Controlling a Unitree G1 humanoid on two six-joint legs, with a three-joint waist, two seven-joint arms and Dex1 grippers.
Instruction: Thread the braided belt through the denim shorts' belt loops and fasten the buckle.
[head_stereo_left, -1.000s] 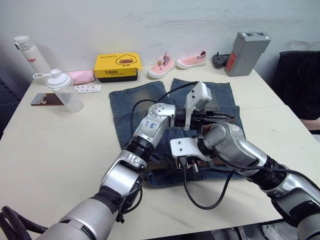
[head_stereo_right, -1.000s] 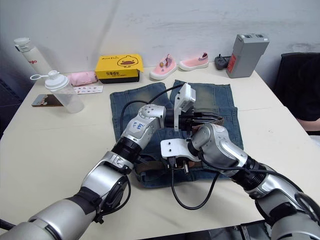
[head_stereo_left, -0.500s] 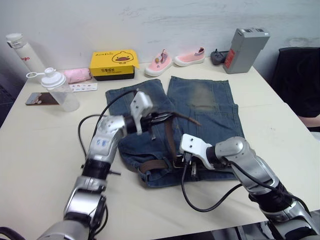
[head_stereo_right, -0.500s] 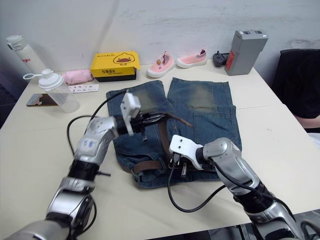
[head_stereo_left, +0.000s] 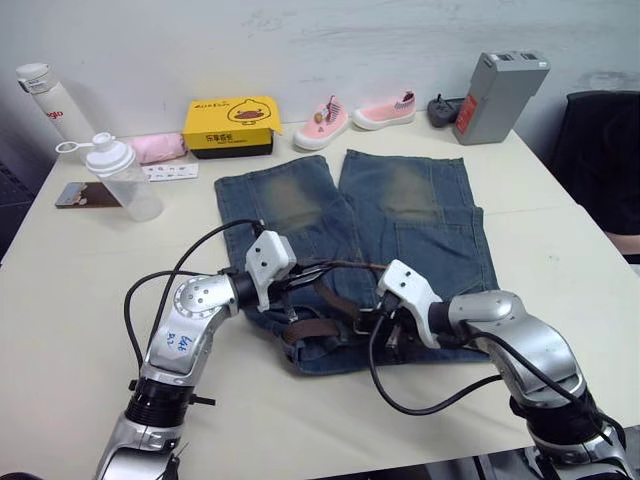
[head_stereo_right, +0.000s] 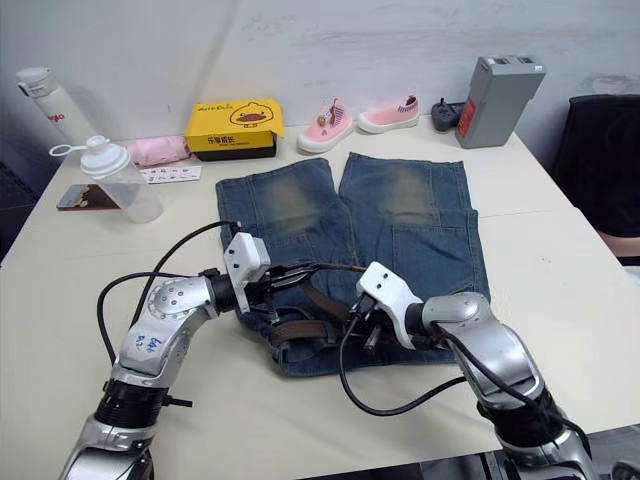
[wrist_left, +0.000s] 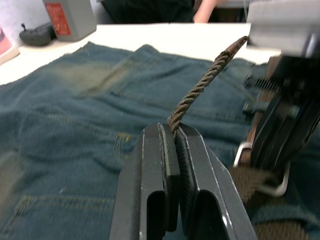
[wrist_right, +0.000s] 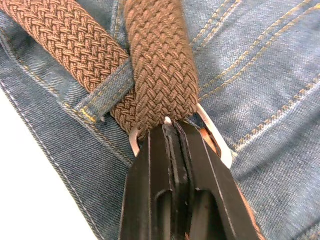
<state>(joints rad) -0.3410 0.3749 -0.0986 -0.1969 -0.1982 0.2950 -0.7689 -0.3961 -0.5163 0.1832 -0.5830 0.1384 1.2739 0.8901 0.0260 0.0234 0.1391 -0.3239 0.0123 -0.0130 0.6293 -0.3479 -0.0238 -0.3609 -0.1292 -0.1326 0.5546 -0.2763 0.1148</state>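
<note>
- The braided belt (head_stereo_right: 300, 325), a dark-brown woven strap, lies along the waistband of the denim shorts (head_stereo_right: 400, 225) at the near edge of the shorts, with its free end lifted off the cloth.
- In the right wrist view, one stretch of the belt passes under a denim belt loop (wrist_right: 107, 90) and a second stretch crosses over it.
- The buckle (wrist_right: 212, 135), a silver metal frame, sits where the two stretches meet, flat on the denim.
- The left gripper (wrist_left: 174, 137) has its two black fingers pressed together on the belt's free end, which rises past the fingertips as a thin twisted tail.
- The right gripper (wrist_right: 169, 127) has its fingers closed at the buckle, pinching the buckle's thin metal prong.
- The two grippers are near each other over the waistband, left one toward the shorts' left hip, right one near the middle.
- The shorts lie flat on a cream table (head_stereo_left: 90, 290), legs pointing away from the robot, each with a yellowish worn patch.
- Along the far edge stand a yellow box (head_stereo_left: 233, 125), a pair of small pink shoes (head_stereo_left: 355, 112) and a grey block (head_stereo_left: 498, 82).
- At the far left are a clear shaker bottle (head_stereo_left: 125, 180) and a white flask (head_stereo_left: 45, 95).
</note>
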